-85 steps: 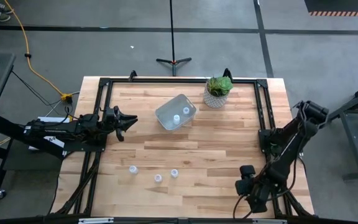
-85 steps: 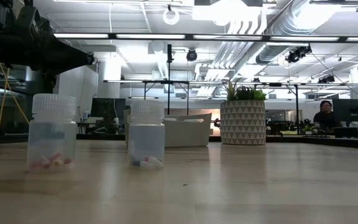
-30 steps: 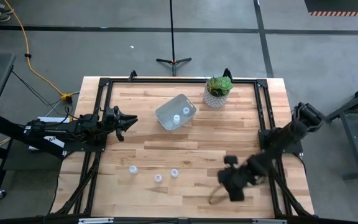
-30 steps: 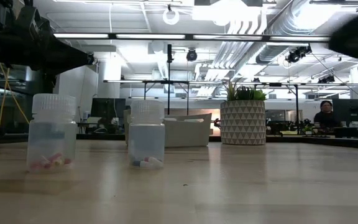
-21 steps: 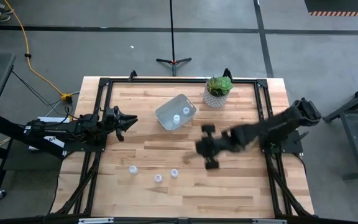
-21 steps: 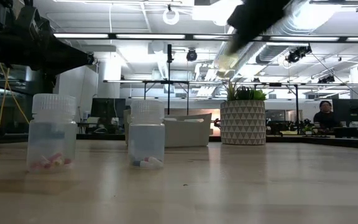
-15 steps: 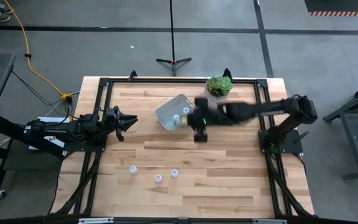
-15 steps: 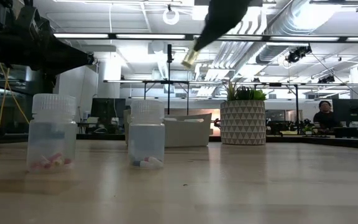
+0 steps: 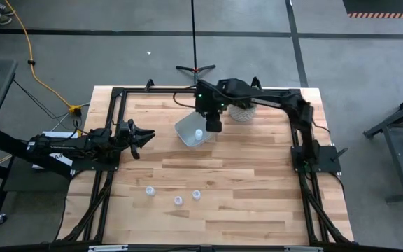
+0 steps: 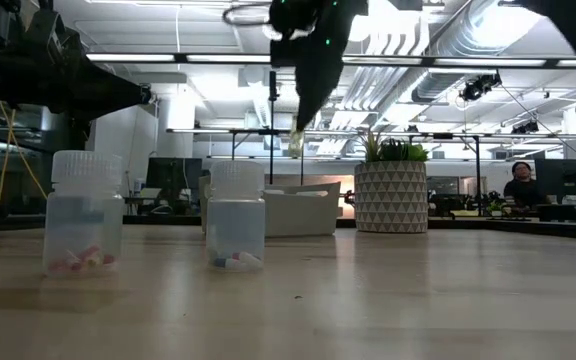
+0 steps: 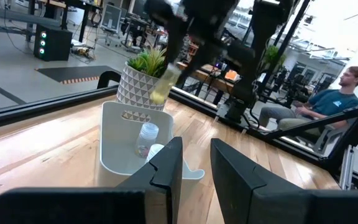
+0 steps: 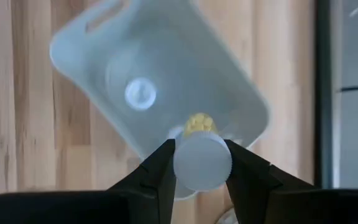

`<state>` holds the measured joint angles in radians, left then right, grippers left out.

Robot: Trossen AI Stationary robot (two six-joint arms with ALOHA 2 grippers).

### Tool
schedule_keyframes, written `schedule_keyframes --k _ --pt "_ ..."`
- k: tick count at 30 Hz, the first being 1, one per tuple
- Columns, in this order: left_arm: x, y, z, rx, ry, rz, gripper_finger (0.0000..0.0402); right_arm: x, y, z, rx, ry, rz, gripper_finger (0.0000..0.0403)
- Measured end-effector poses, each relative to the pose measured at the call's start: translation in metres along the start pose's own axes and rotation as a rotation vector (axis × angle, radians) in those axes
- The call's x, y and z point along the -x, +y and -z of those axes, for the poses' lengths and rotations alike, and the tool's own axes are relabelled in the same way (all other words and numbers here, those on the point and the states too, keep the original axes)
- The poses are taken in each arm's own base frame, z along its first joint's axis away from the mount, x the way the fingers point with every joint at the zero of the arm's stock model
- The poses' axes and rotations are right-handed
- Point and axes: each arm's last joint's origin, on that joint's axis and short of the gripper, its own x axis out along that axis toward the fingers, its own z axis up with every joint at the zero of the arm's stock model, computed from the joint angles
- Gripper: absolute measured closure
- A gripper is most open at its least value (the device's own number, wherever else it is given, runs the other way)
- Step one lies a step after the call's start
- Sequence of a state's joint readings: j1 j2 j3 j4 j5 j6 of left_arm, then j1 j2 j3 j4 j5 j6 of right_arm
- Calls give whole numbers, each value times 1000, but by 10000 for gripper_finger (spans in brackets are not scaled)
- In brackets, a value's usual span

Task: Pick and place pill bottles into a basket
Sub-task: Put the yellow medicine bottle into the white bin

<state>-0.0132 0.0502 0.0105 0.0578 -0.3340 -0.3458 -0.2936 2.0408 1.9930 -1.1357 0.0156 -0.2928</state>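
My right tool [image 12: 199,163] grasps a pill bottle [image 12: 201,160] above the basket [image 9: 188,127]; my left tool [image 9: 145,134] waits, slightly parted.

A potted plant [image 9: 245,102] stands on the wooden table [image 9: 257,203].

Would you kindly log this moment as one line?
right gripper: holding pill bottle above basket | left gripper: idle

My black right gripper [image 12: 199,163] grips a white-capped pill bottle [image 12: 201,158] showing yellow pills, over the pale grey-blue translucent basket [image 12: 98,56]. Light wood-grain table [image 9: 257,196], green plant in a white, triangle-patterned pot [image 10: 391,197].
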Motion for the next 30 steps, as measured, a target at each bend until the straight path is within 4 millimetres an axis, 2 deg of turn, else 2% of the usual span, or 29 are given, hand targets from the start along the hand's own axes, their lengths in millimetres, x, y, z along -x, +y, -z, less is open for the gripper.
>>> schedule_keyframes --k 3,6,13,18,30 --pt "0 0 0 0 0 0 282 -15 1 -1 2 41 -54 289" --pt "0 0 0 0 0 0 282 -22 7 -2 9 44 -95 289" --pt "0 0 0 0 0 0 282 -36 26 1 41 82 -124 289" --pt "0 0 0 0 0 0 282 -55 35 7 50 92 -127 289" --pt "0 0 0 0 0 0 282 -86 39 20 29 91 -122 289"
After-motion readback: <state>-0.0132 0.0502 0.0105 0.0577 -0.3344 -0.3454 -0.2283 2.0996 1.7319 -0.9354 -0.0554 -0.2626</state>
